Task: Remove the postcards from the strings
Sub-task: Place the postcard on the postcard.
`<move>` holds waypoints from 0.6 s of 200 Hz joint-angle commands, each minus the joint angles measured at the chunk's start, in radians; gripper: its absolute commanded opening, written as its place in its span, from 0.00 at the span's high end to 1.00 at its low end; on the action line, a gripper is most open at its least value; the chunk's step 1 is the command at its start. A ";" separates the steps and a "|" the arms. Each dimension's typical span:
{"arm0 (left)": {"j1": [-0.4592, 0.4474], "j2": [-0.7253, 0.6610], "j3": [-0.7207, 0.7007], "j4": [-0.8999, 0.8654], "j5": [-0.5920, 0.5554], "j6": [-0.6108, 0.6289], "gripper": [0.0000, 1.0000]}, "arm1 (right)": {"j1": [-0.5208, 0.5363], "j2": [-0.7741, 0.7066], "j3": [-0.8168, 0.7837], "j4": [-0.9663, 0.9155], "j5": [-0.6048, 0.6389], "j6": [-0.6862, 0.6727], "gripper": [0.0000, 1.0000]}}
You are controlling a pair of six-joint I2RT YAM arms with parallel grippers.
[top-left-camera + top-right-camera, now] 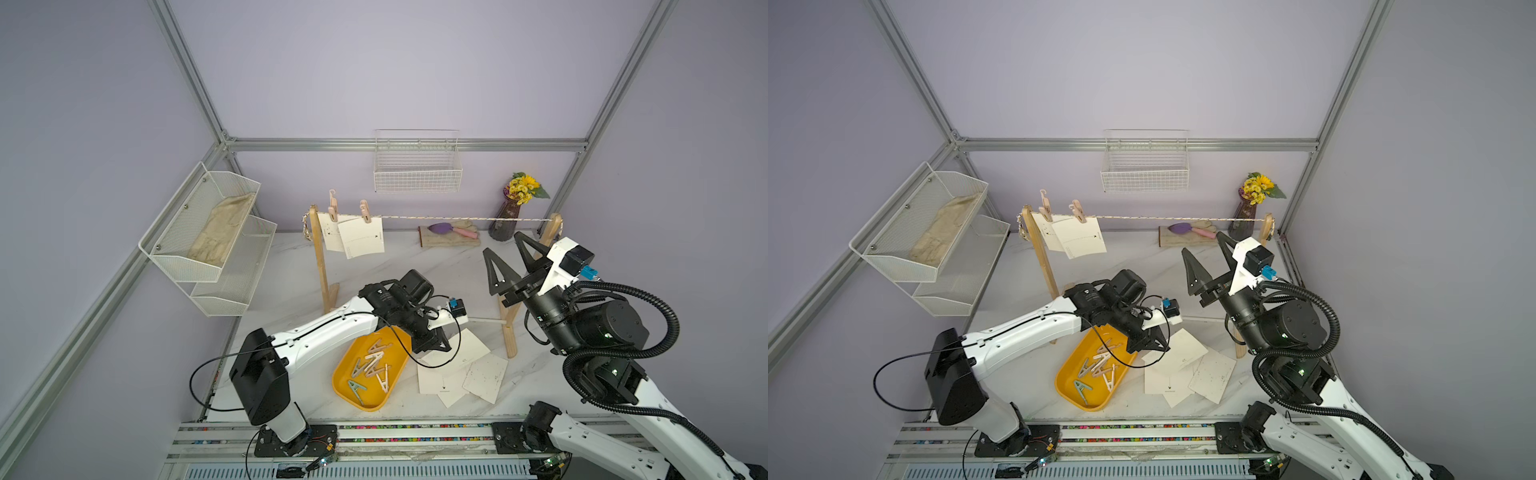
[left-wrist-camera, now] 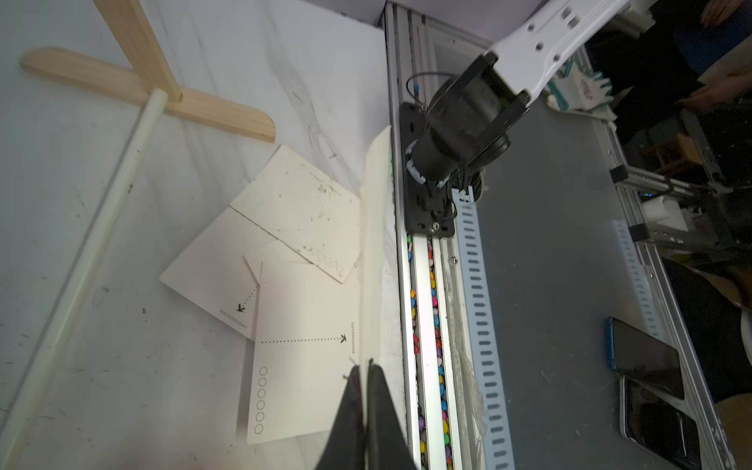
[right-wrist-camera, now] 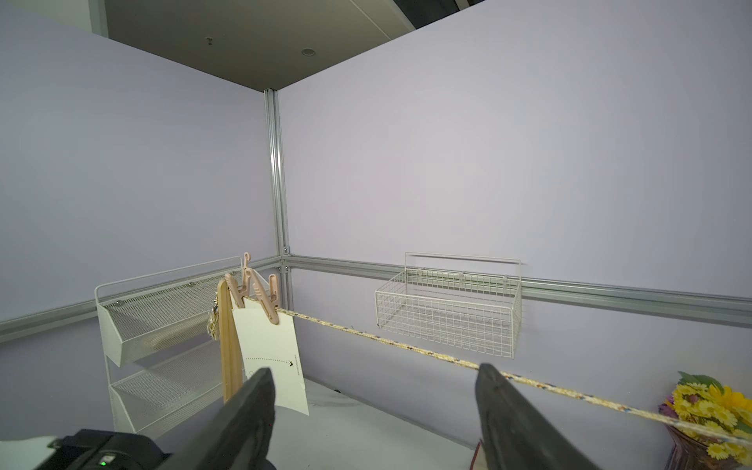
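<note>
Left tool (image 2: 361, 370) pinched closed on an edge-on postcard (image 2: 372, 244) above the worktop (image 2: 142, 366); right tool (image 1: 503, 245) spread wide, empty, near the string (image 1: 457, 218).

**Rope** (image 1: 436, 218): one thin twisted beige-and-white line. It runs taut and level across the top of the wooden rack (image 1: 322, 266).

**Hanging postcards** (image 1: 361, 241): two cream cards, each with a dotted line and a small dark mark. They overlap, clipped to the rope at the rack's left end, and dangle slightly tilted.

**Loose postcards** (image 1: 484, 376): several cream cards, overlapping, lying flat just in front of the rack's right foot.
</note>
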 commanded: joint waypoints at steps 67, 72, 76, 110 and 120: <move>-0.073 0.386 0.413 -0.418 -0.154 0.242 1.00 | -0.003 0.017 0.005 0.019 -0.027 -0.027 0.21; -0.074 0.398 0.428 -0.425 -0.160 0.245 1.00 | -0.003 0.014 0.000 0.022 -0.027 -0.025 0.21; -0.075 0.407 0.439 -0.432 -0.164 0.244 1.00 | -0.003 0.015 -0.002 0.024 -0.026 -0.023 0.21; -0.075 0.465 0.517 -0.464 -0.217 0.247 1.00 | -0.003 0.015 0.000 0.014 -0.027 -0.023 0.20; -0.075 0.478 0.539 -0.471 -0.232 0.247 1.00 | -0.003 0.014 0.001 0.010 -0.025 -0.023 0.21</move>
